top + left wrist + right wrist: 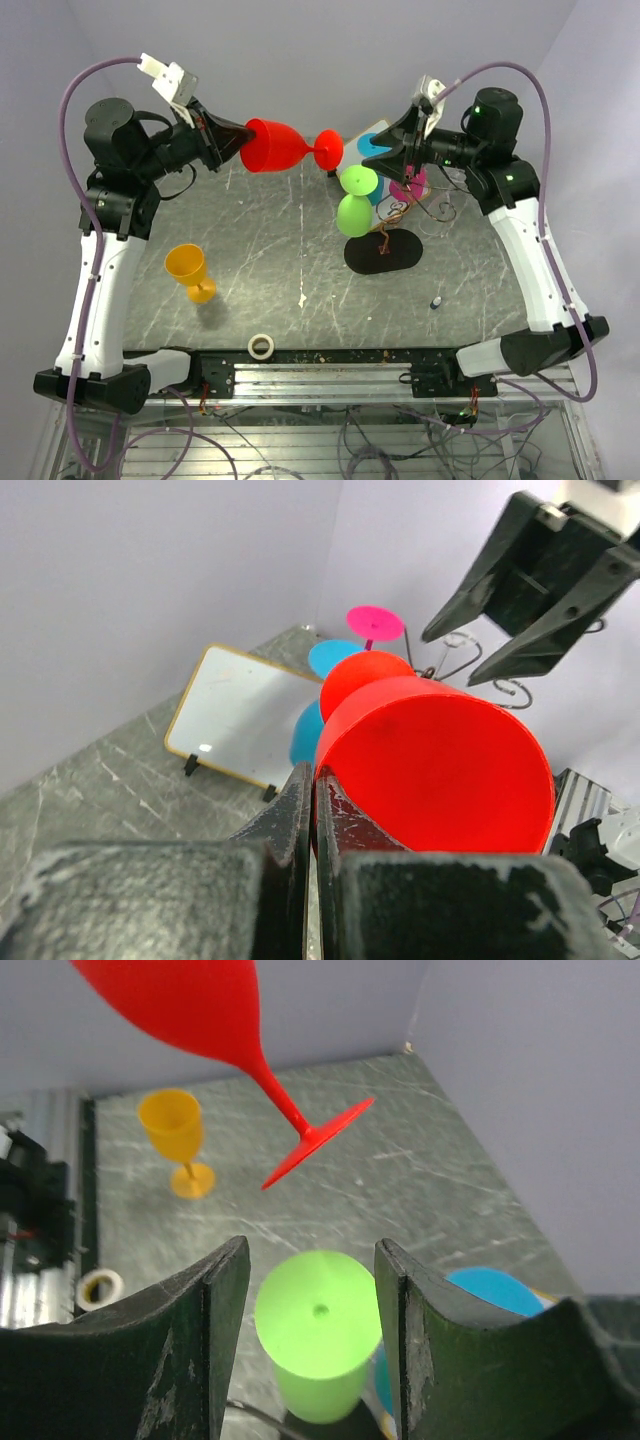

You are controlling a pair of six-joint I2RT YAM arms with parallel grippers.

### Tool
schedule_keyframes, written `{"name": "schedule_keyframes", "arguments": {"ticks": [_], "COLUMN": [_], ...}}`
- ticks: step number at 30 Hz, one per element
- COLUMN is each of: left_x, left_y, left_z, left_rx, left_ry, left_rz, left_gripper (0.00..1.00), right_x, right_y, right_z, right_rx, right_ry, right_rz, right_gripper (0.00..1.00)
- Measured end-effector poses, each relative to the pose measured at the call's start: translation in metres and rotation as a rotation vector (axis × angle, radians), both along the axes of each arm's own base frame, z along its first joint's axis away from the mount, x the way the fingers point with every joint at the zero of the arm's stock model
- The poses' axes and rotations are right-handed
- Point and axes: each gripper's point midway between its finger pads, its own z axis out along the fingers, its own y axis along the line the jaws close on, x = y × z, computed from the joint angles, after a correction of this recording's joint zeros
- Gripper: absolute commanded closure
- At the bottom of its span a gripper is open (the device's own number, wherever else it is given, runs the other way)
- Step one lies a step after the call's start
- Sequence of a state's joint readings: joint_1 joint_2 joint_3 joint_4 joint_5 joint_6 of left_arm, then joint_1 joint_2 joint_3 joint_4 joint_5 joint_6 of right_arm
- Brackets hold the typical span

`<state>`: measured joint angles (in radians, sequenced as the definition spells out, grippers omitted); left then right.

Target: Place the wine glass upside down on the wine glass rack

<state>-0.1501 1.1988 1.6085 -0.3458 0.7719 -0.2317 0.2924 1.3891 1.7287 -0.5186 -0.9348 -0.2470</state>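
Red plastic wine glass (275, 146) hung sideways, airborne at far centre, rim clenched in the left claw (233, 135); inverting and hanging it on the dark wire rack (383, 252) remained. The right claw (310, 1248) gaped empty.

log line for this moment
left gripper: shut on red glass rim, glass sideways in air | right gripper: open, above green glass | rack: red glass not yet on
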Motion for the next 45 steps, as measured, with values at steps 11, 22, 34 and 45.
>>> {"name": "schedule_keyframes", "arguments": {"ticks": [11, 22, 34, 45], "left_x": [-0.003, 0.011, 0.015, 0.015], "left_y": [-0.015, -0.015, -0.011, -0.013], "left_z": [0.034, 0.038, 0.038, 0.037], "left_rx": [-0.021, 0.027, 0.064, 0.095], "left_ry": [-0.090, -0.142, -0.176, -0.211], "left_rz": [-0.030, 0.026, 0.061, 0.057], "left_gripper": [0.93, 0.93, 0.93, 0.93], "right_x": [0.002, 0.010, 0.032, 0.043], "right_y": [0.031, 0.052, 0.062, 0.064], "right_z": [0.007, 0.007, 0.008, 0.006], "right_rx": [0.182, 0.231, 0.270, 0.287], "right_ry": [0.253, 0.352, 0.421, 0.445], "right_rz": [0.120, 0.119, 0.039, -0.019], "right_gripper": [0.51, 0.69, 0.80, 0.93]}}
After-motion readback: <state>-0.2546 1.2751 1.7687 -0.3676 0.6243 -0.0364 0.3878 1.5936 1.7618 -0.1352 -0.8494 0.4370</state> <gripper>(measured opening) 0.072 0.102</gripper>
